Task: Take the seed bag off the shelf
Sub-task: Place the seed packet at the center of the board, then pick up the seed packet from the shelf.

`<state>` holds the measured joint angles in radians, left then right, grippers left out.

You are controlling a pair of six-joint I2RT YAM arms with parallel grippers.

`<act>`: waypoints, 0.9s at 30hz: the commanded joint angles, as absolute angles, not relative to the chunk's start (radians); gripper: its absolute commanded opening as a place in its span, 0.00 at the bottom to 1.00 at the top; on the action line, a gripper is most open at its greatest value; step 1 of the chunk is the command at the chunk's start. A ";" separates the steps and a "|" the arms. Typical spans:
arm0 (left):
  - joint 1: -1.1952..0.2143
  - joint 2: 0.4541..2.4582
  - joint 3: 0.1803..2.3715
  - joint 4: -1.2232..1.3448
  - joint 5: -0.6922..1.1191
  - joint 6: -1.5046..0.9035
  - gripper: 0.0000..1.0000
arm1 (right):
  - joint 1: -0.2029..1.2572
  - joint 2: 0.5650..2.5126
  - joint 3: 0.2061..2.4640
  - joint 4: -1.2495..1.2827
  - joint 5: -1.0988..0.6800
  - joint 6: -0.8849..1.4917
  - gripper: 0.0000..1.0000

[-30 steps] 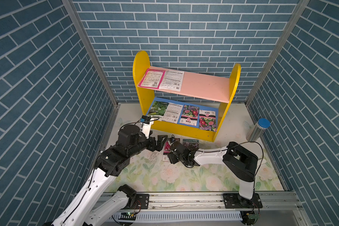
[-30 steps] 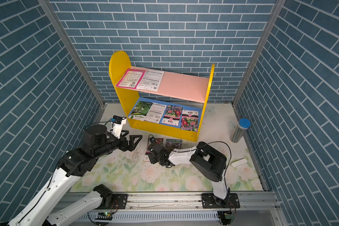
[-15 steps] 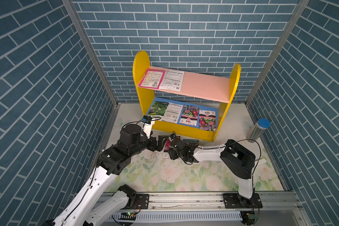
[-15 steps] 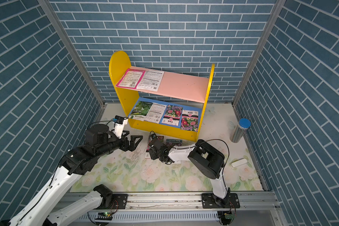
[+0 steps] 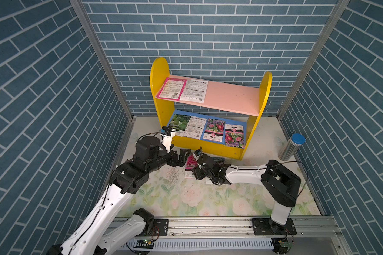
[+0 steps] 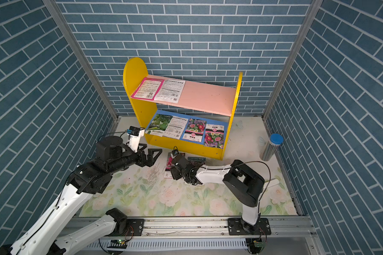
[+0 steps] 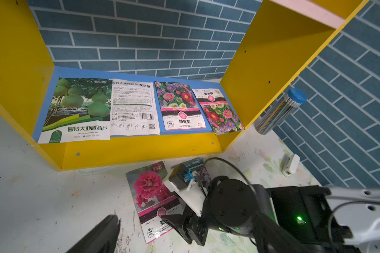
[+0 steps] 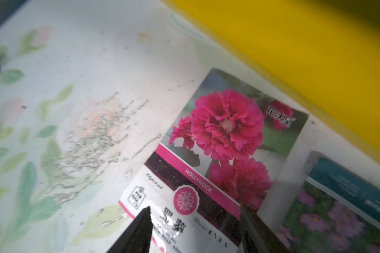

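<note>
Right gripper (image 8: 195,218) jaws apart, tips over the hollyhock seed bag (image 8: 224,140) lying flat on floral mat (image 5: 186,198) before the shelf (image 5: 230,99); left gripper (image 5: 183,157) wide open beside it.

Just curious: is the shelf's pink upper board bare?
No: a pink-edged packet and a white packet lie on the pink upper board.

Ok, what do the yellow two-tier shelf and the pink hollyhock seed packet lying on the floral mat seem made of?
Yellow two-tier shelf: probably painted wood or board, matte; screw heads dot its front rail. Pink hollyhock seed packet: glossy printed film, plastic or coated paper; glare streaks its white label in the right wrist view.
</note>
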<state>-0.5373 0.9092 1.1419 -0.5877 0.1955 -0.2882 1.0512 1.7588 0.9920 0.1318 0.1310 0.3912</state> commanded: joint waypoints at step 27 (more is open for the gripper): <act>-0.541 1.400 1.762 -0.272 0.084 -0.126 1.00 | 1.054 0.856 1.103 -0.268 0.257 0.163 1.00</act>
